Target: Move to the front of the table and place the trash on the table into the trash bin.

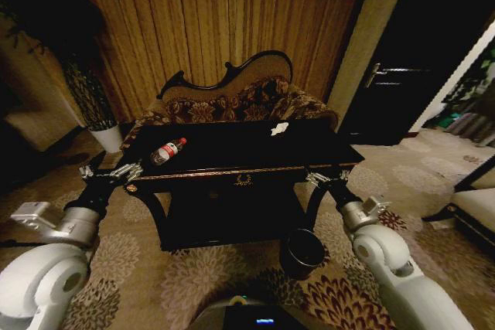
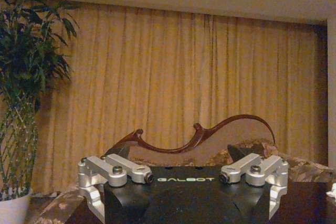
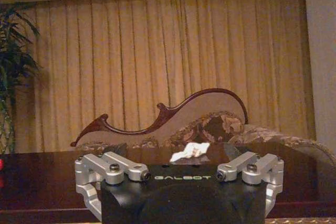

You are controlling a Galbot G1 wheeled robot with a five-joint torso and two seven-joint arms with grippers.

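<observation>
Glossy black table with gold trim fills mid-frame. Clear plastic bottle, red cap, lies left on top; crumpled white paper upper right. Round dark bin sits on patterned carpet below. Left gripper and right gripper at the front edge, both spread wide.

Left hand fingertips in view

The surface is glossy black wood with gold trim, carrying a clear plastic bottle and crumpled white paper, while behind it stand a patterned cloth sofa and pleated fabric curtains, and both claws show brushed metal links.
</observation>
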